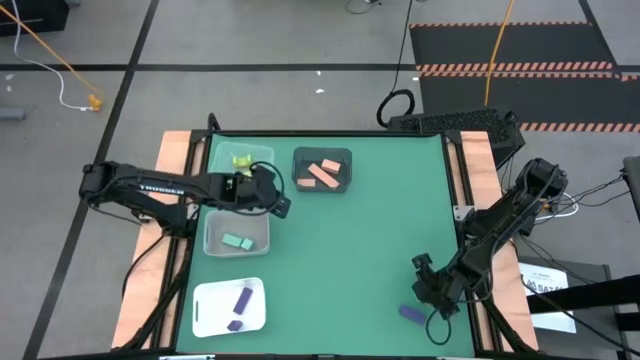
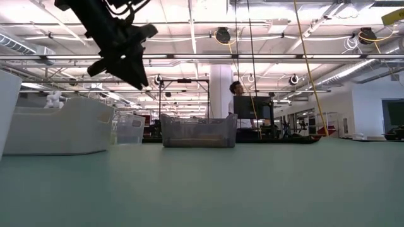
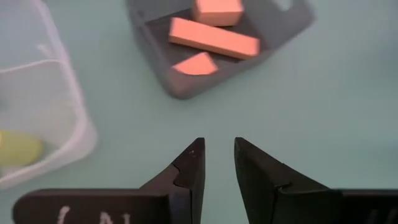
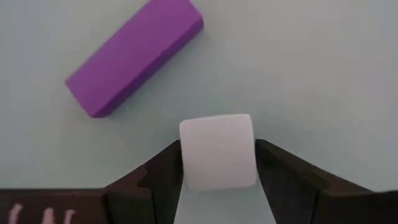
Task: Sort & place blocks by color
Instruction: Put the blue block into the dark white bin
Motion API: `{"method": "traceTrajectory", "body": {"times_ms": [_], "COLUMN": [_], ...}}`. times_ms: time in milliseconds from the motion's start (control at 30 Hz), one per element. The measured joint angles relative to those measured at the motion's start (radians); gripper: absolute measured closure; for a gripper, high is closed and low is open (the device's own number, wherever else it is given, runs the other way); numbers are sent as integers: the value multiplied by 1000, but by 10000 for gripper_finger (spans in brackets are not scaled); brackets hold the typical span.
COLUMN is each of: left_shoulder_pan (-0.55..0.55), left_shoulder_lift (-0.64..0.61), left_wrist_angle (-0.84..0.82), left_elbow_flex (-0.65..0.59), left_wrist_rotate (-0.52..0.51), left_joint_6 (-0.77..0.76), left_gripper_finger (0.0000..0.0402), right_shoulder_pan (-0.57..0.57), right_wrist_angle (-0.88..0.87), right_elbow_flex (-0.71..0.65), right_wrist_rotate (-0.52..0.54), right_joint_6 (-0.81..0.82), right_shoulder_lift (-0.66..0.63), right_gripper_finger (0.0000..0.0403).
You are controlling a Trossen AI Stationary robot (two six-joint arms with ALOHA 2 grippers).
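1. Clamping a pale, whitish cube (image 4: 217,151) between its two fingers, the right gripper (image 1: 432,290) sits low near the counter's (image 1: 370,250) front right corner — the cube fills the gap between the fingers in the right wrist view.
2. A purple bar (image 4: 134,56) lies flat on the counter just beside that gripper, apart from the held cube.
3. The left gripper (image 1: 282,205) hangs above the counter between the clear bins and the dark bin (image 1: 322,172), its fingers (image 3: 190,171) drawn nearly together with only a narrow slit between them, holding nothing.
4. The dark bin holds salmon-orange blocks (image 3: 213,37) — one long bar and two shorter pieces show in the left wrist view.
5. The rear clear bin (image 1: 215,160) holds a yellow-green block (image 1: 241,161).
6. The nearer clear bin (image 1: 213,243) holds two mint-teal blocks (image 1: 237,241).
7. The white tray (image 1: 205,305) at the front left carries two purple blocks (image 1: 243,299), one long and one short.
8. In the low view, a person (image 2: 237,89) stands at a monitor far behind the counter.
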Motion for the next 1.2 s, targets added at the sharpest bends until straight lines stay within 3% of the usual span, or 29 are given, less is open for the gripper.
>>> {"method": "traceTrajectory", "body": {"times_ms": [133,300,500,600,700,833,933,1067,1200], "left_shoulder_pan": [-52,-120,-174,-185,-192,-207,-222,-244,-264], "left_shoulder_lift": [0,0,0,0,0,0,9,47,94], "left_wrist_angle": [80,233,422,492,541,600,672,845,1003], "left_elbow_flex": [0,0,0,0,0,0,0,1,1], "left_wrist_rotate": [0,9,11,11,10,10,60,187,263], "left_joint_6": [-27,-31,-34,-35,-44,-55,-78,-75,-45], "left_gripper_finger": [316,316,316,316,316,315,315,315,315], "right_shoulder_pan": [0,-1,-27,-56,-92,-150,-209,-303,-378], "right_wrist_angle": [26,54,65,99,197,410,636,974,1173], "right_elbow_flex": [2,1,-1,-1,-1,-1,-1,-1,0], "right_wrist_rotate": [6,6,14,155,389,695,805,750,663], "right_joint_6": [50,124,274,363,393,249,13,-314,-502], "right_shoulder_lift": [24,14,-9,-41,-83,-133,-141,-128,-105], "right_gripper_finger": [225,287,290,290,290,290,290,290,290]}}
